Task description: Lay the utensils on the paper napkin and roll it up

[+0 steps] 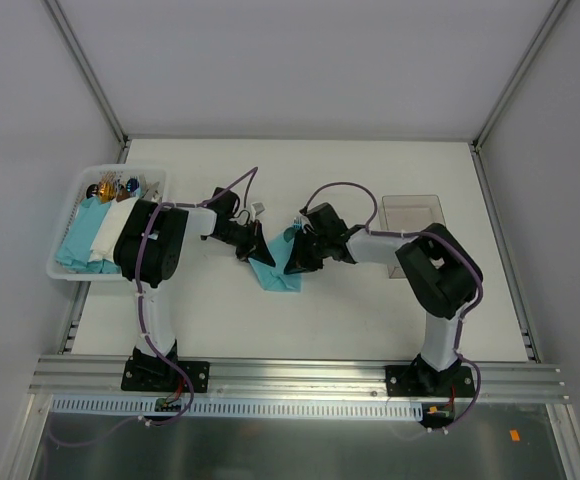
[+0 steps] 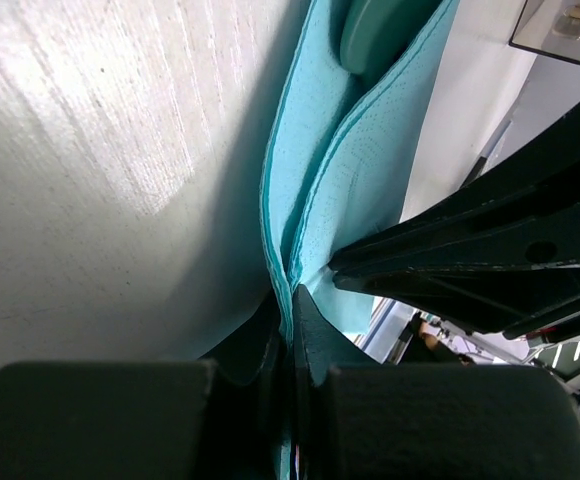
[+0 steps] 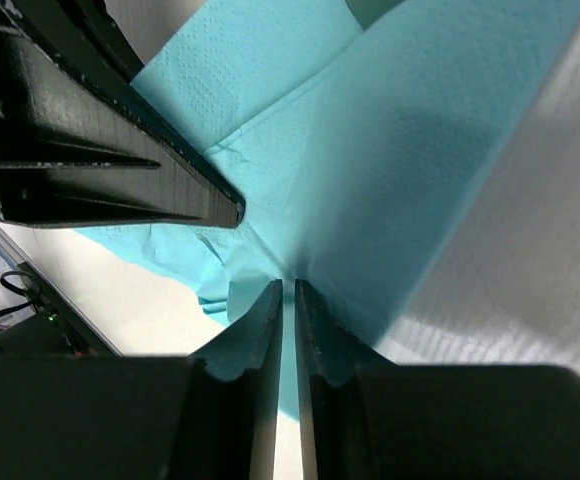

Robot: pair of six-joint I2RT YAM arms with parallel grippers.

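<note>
Napkin (image 1: 278,278) lies crumpled at the middle of the table (image 1: 370,320), caught between the two arms that lean in from either side. The left gripper (image 2: 288,310) is pinched tight on its folded edge, with several teal layers running straight into the closed tips. From the other side the right gripper (image 3: 282,292) is drawn down to a sliver, and a crease of the paper lies beyond its tips, but it is not holding the sheet. The two grippers sit very near each other, the black fingers of each showing in the other's wrist view. In the left wrist view the napkin stands up off the table in a curved fold, and a rounded teal utensil (image 2: 385,30) end shows inside it at the top; which kind I cannot tell. Off to the left stands a white basket (image 1: 65,275) with teal and white bundles (image 1: 95,235) in it, and a clear tray (image 1: 410,210) rests to the right.
</note>
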